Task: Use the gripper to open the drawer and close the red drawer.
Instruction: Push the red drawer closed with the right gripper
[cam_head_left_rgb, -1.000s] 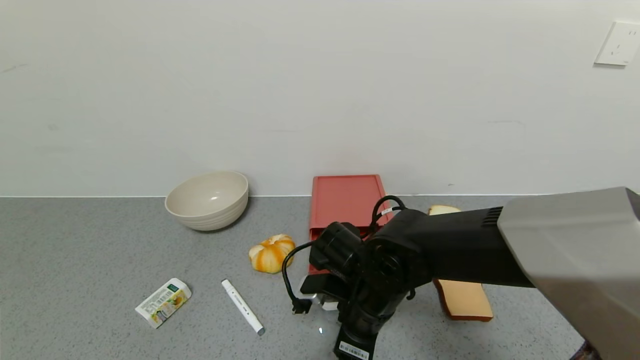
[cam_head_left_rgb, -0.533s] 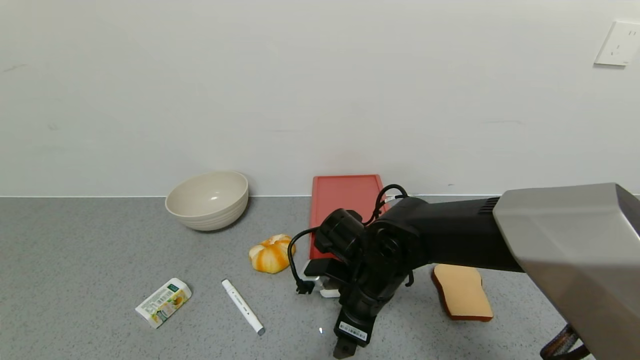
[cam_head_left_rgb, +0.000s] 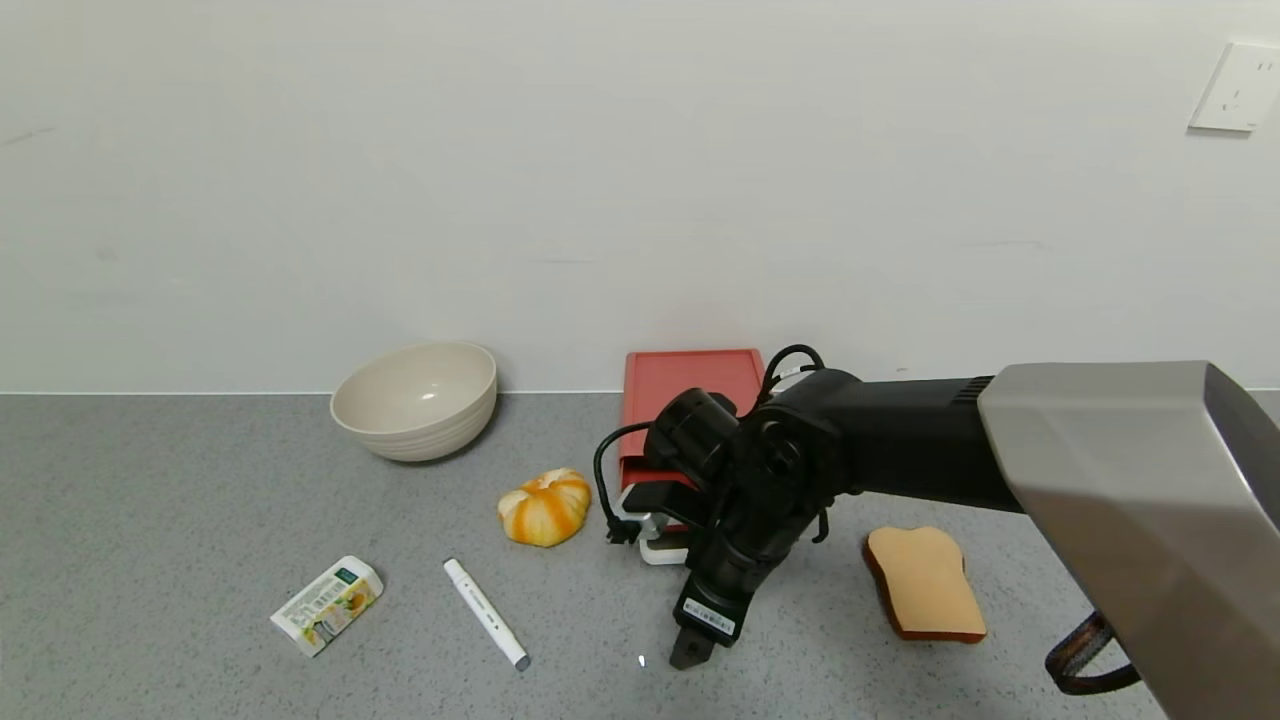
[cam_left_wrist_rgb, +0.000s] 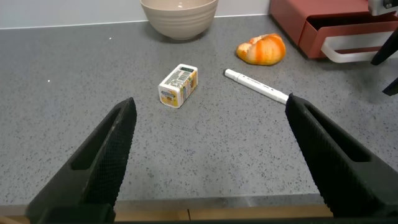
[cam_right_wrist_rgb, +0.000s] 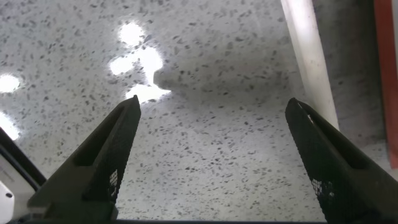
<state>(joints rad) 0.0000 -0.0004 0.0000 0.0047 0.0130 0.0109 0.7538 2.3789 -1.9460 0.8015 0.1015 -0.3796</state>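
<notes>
The red drawer (cam_head_left_rgb: 690, 400) lies on the grey counter (cam_head_left_rgb: 200, 520) against the white wall, its white loop handle (cam_head_left_rgb: 662, 545) facing away from the wall, toward the robot. From the left wrist view the tray (cam_left_wrist_rgb: 348, 32) still sticks partly out of its case, with a dark slit above the handle (cam_left_wrist_rgb: 360, 48). The right gripper (cam_head_left_rgb: 692, 650) hangs just in front of that handle, pointing down at the counter, its black-and-grey arm reaching in from the right and covering the drawer's front part. In the right wrist view its two black fingers (cam_right_wrist_rgb: 99, 168) stand spread wide with only speckled counter between them, holding nothing; the white handle bar (cam_right_wrist_rgb: 309, 56) and a strip of the red case run beside one finger, apart from it. The left gripper (cam_left_wrist_rgb: 211, 162) is well to the left of the drawer, raised above the counter, its jaws also spread and empty. Left of the drawer are a small orange pumpkin (cam_head_left_rgb: 544, 506), a white marker (cam_head_left_rgb: 486, 613), a small labelled carton (cam_head_left_rgb: 327, 604), and a beige bowl (cam_head_left_rgb: 415, 400) near the wall. A slice of toast (cam_head_left_rgb: 925, 582) lies to the drawer's right.
</notes>
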